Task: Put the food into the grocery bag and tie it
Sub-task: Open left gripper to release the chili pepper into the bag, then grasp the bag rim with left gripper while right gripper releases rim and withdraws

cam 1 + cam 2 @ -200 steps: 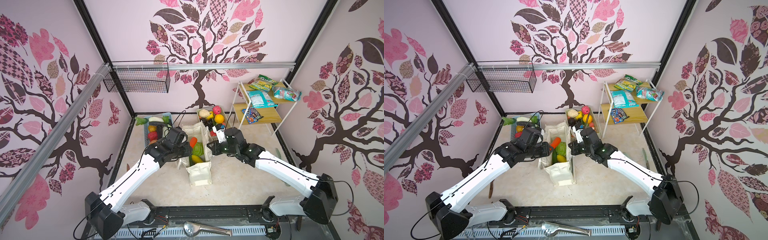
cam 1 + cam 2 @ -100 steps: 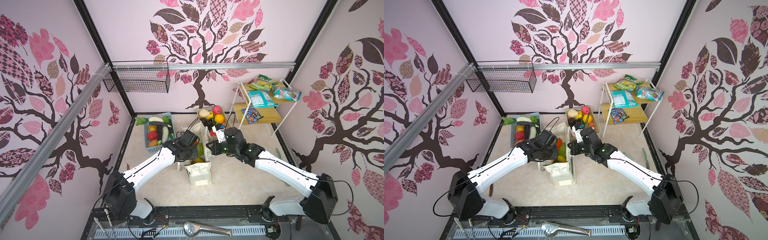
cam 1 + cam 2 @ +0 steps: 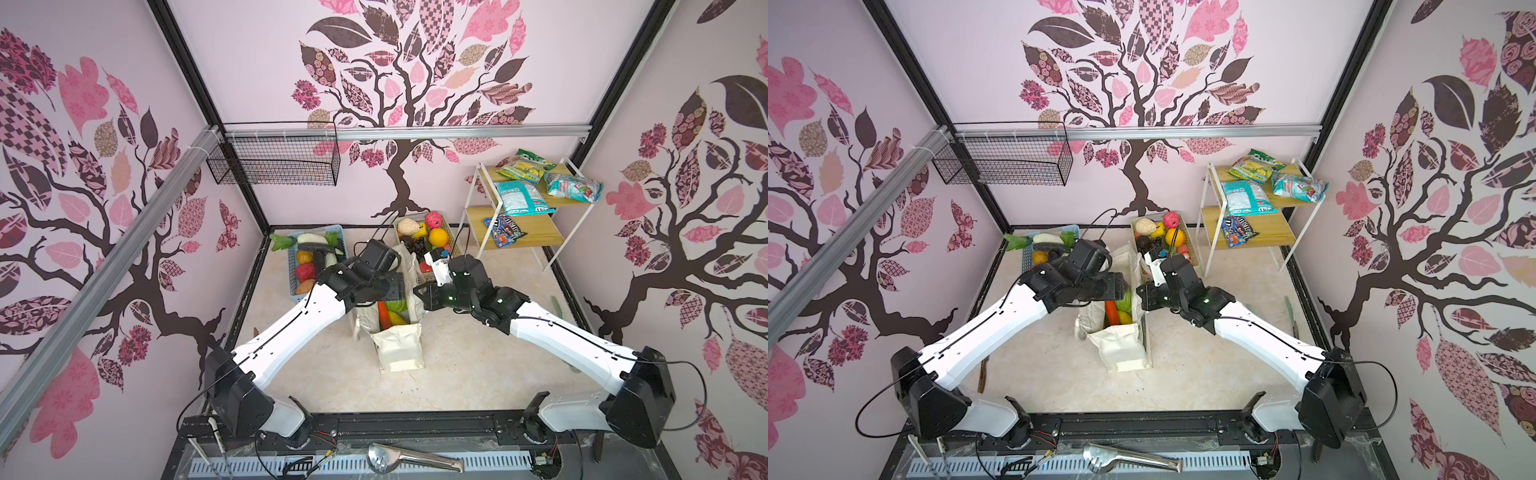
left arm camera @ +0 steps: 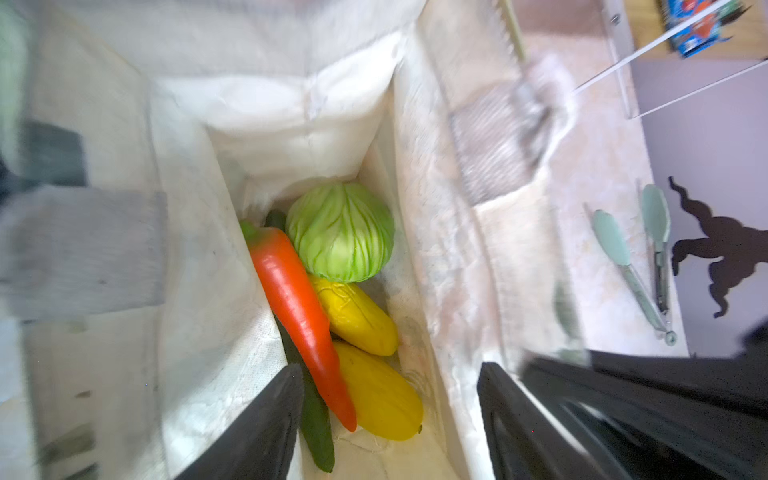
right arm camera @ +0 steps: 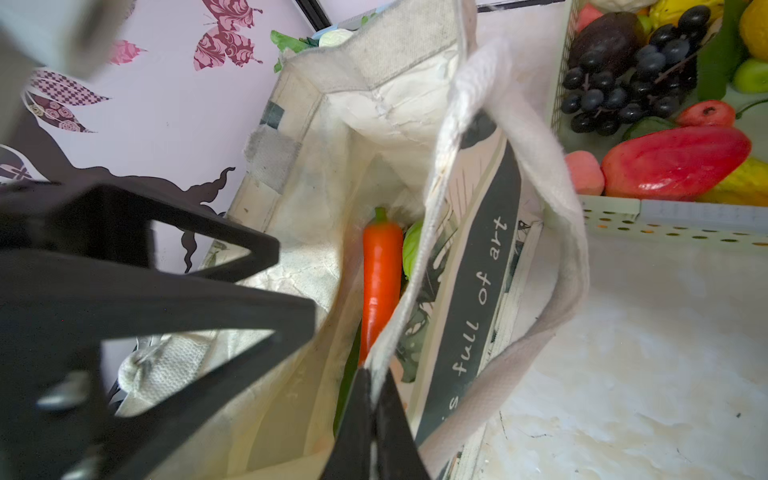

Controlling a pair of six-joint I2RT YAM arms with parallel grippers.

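**Shelf** [image 3: 523,224]: white wire frame with two wood boards. I count at least five glossy packets [image 3: 519,197] on it.

**Bag** [image 3: 399,345]: boxy cream canvas, standing upright on the floor between the arms with its mouth open. One side wall has a dark lettered panel. What I see inside through the left wrist view:
- cabbage [image 4: 340,232]: round, ribbed, pale green
- chili pepper: long, smooth, orange-red, lying against the cabbage
- two yellow fruit [image 4: 357,320]: oblong, beside the chili pepper
- cucumber [image 4: 318,432]: dark green, under the chili pepper

**Blue basket** [image 3: 292,270]: plastic lattice, left of the bag, holding mixed vegetables [image 3: 311,239].

**Beige basket** [image 5: 673,220]: perforated plastic, just beside the bag's panel wall. It holds black grapes [image 5: 636,83], a glossy red fruit [image 5: 677,162] and others.

**Left gripper** [image 4: 388,370]: over the bag mouth, fingers spread wide with nothing between them.

**Right gripper** [image 5: 376,378]: pinched tight on the rim of the bag's panel wall.
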